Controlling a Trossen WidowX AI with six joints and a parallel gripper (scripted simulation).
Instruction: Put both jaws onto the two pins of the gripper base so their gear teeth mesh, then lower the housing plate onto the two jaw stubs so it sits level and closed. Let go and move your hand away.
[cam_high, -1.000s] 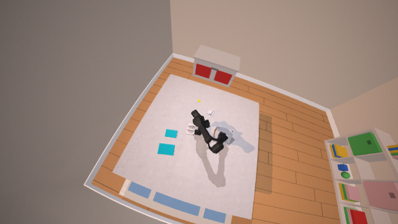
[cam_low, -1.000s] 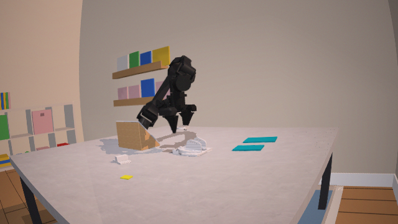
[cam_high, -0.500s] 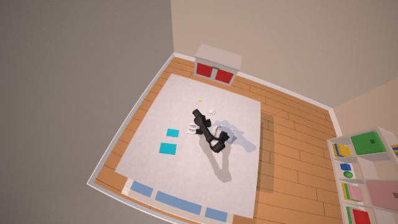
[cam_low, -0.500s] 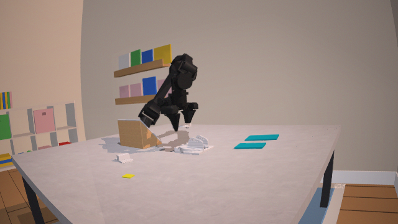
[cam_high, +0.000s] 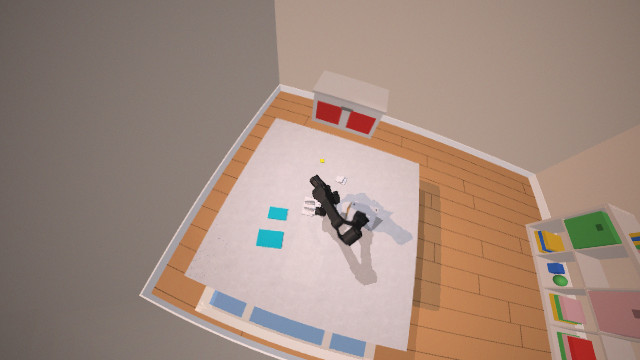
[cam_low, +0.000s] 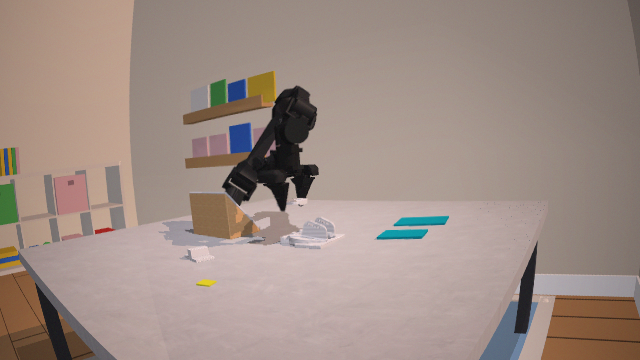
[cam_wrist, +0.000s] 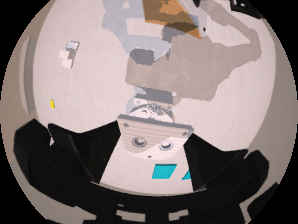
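Observation:
My gripper (cam_low: 293, 204) (cam_wrist: 155, 134) is shut on the white housing plate (cam_low: 300, 201) (cam_wrist: 156, 132), gripped by its two ends. It hangs above the table, with two round sockets showing in the wrist view. The white gripper base (cam_low: 312, 245) lies on the table beyond the plate in the wrist view. Two white jaws (cam_high: 309, 204) (cam_low: 320, 228) with toothed, curved parts stand on it side by side. In the wrist view the plate hides much of base and jaws, so I cannot tell whether the teeth mesh.
A brown wedge-shaped block (cam_low: 210, 215) (cam_wrist: 162, 11) stands near the arm. A small white stepped part (cam_high: 341, 180) (cam_low: 200, 254) (cam_wrist: 70, 55) and a yellow tile (cam_high: 322, 161) (cam_low: 206, 283) (cam_wrist: 52, 104) lie apart. Two teal tiles, one (cam_high: 270, 239) larger than the other (cam_high: 278, 213), lie beyond the base.

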